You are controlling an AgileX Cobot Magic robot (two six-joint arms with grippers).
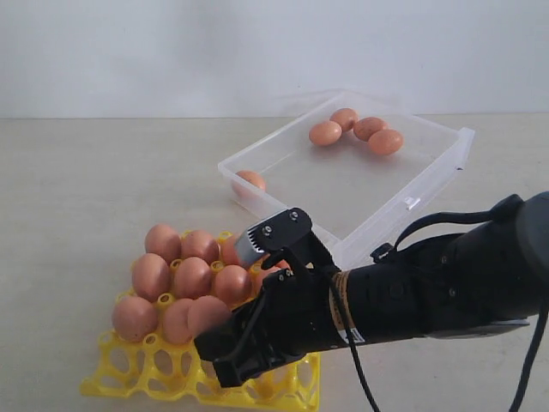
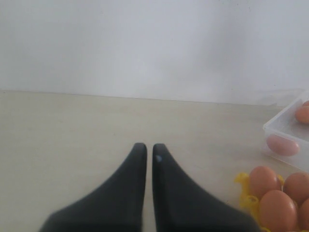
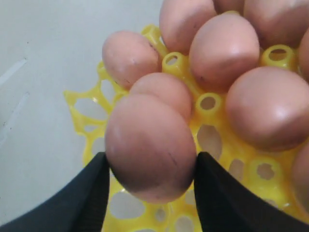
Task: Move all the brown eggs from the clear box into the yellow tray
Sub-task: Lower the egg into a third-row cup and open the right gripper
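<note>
My left tool [image 2: 149, 149] points out across the desk [image 2: 63, 145]. Its two dark fingers [image 2: 135, 166] are almost together, with only a thin slit between them. A corner of the tray [image 2: 243, 186] shows well apart from the tool. Eggs [image 2: 263, 180] sit in the tray's cups, at least three, some cut off at the edge of my view. Just beyond the tray stands a corner of the box [image 2: 270, 128], with three more eggs inside, one blurred through its clear side. Far behind the tray, the desk ends at a white wall [image 2: 145, 43].
</note>
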